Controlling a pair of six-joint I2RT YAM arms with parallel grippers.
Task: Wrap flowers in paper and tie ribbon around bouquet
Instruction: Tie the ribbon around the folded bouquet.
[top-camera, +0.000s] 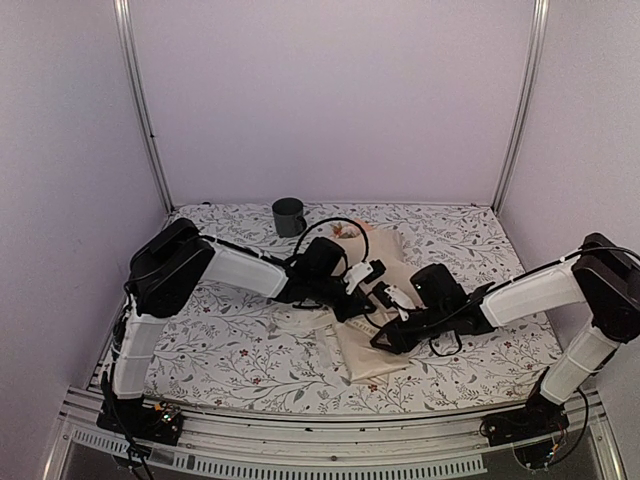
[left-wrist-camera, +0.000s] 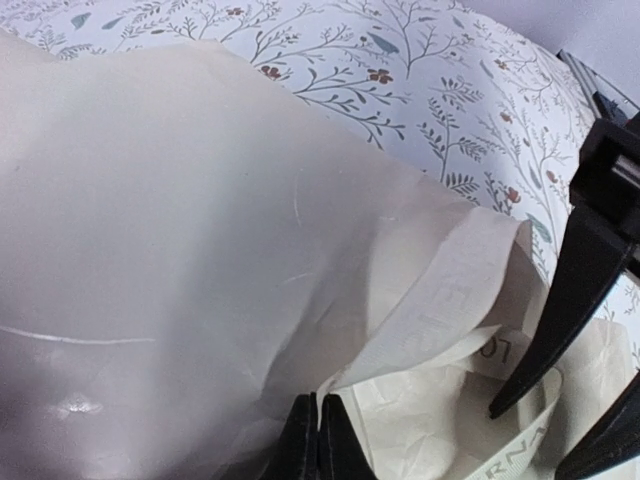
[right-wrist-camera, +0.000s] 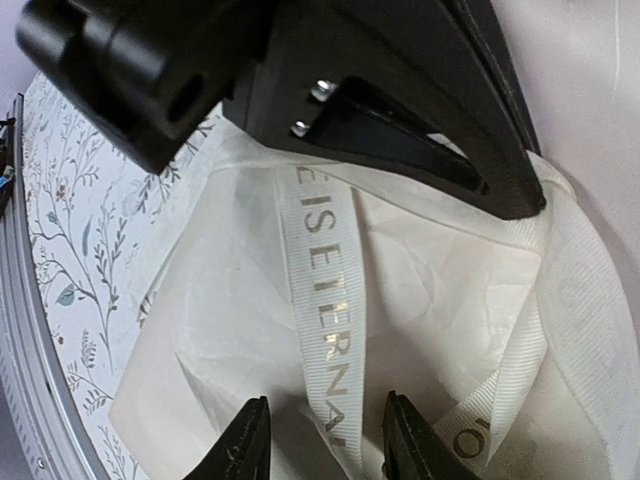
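The left claw (left-wrist-camera: 318, 432) is clenched. A fold of the cream paper (left-wrist-camera: 180, 250) and a strand of the lettered ribbon (right-wrist-camera: 318, 290) run right down to its tips, seemingly to keep the wrap gathered while the other arm works. Whether it truly pinches either one I cannot tell. The right claw (right-wrist-camera: 325, 405) stands released, its fingers on either side of a ribbon strand that lies between them, a stance I judge prepares a grasp for tying. The bouquet (top-camera: 368, 355) lies on the floral tablecloth (top-camera: 230, 350) directly beneath both claws, its flowers (top-camera: 347, 232) poking out beyond the left claw on the far side. Only the overhead view shows those blossoms and the whole bundle. The right wrist view alone shows the strand centred in the gap, and the left wrist view alone shows the shut tips.
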